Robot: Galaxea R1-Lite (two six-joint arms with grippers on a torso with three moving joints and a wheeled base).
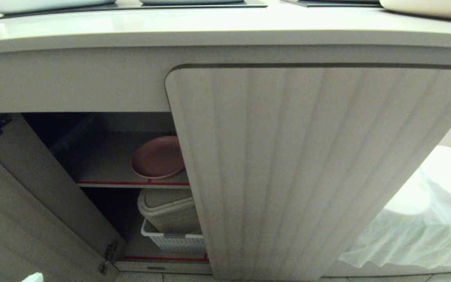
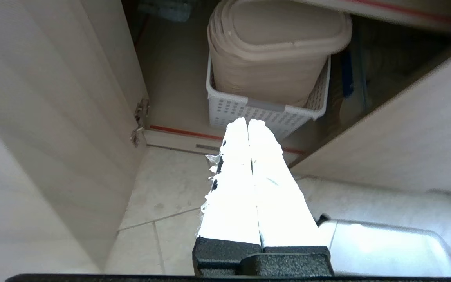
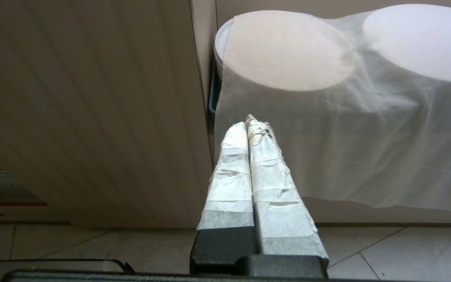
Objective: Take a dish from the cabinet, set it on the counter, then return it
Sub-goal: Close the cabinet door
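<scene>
The left gripper, white-taped fingers pressed together and empty, is hanging low before the white perforated basket. The round matte pink plate is lying flat on the red-edged shelf above it, so reaching it means rising; the right gripper, also closed, is idling farther off.

Dish right edge hidden behind cabinet door.

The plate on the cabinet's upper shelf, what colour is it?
The plate is a plain matte pink, with no pattern; the head view shows it best.
</scene>
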